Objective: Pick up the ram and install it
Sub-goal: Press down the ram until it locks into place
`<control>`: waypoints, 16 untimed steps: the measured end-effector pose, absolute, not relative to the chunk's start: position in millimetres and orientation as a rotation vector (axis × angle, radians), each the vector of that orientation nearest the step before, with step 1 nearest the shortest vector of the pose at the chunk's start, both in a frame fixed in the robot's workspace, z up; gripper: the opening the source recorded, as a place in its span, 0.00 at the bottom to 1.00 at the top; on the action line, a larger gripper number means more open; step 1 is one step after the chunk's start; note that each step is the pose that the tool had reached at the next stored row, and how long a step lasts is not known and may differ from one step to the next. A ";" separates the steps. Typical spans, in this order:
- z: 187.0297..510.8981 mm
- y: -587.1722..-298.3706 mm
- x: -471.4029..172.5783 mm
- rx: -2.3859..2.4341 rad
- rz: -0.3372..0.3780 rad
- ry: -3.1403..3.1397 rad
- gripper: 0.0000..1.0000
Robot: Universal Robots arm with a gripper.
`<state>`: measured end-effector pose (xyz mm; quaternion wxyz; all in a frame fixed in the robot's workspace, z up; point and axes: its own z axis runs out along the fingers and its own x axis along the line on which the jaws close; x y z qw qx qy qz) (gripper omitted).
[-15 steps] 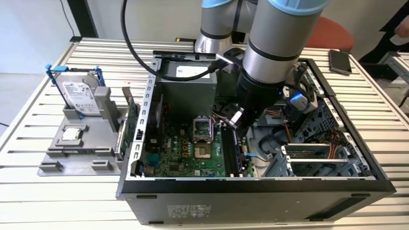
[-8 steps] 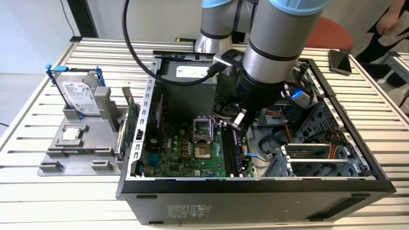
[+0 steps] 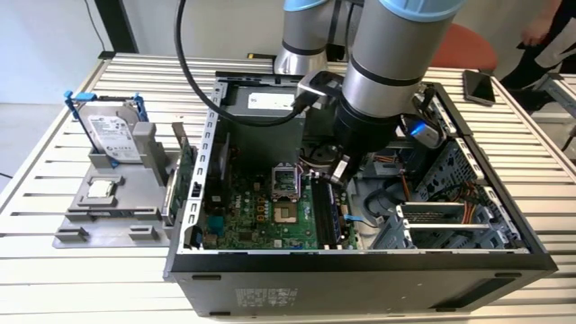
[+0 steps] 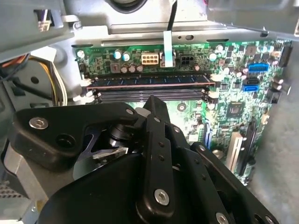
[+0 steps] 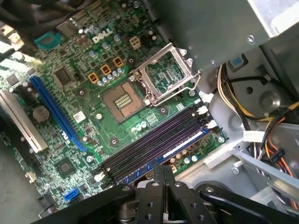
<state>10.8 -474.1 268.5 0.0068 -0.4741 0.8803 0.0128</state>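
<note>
Ram (image 4: pixel 148 81) sitting in the outermost memory slot.
Hand (image 5: pixel 163 179) hanging just above the memory slots (image 5: pixel 156 144), fingers pressed together and gripping nothing, probably for pushing the stick home; CPU socket (image 5: pixel 140 88) lying open beside the slots.

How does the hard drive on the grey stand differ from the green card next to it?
The hard drive is silver with blue rails; the green card is a circuit board. The hard drive shows its broad face, the green card its thin edge. Both stand upright on the grey stand outside the case.
</note>
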 end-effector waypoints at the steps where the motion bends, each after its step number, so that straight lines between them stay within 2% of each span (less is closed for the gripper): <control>1: 268.4 -474.1 10.8 -1.499 0.040 2.745 0.00; 16: 268.4 -474.1 11.0 -1.707 0.046 2.622 0.00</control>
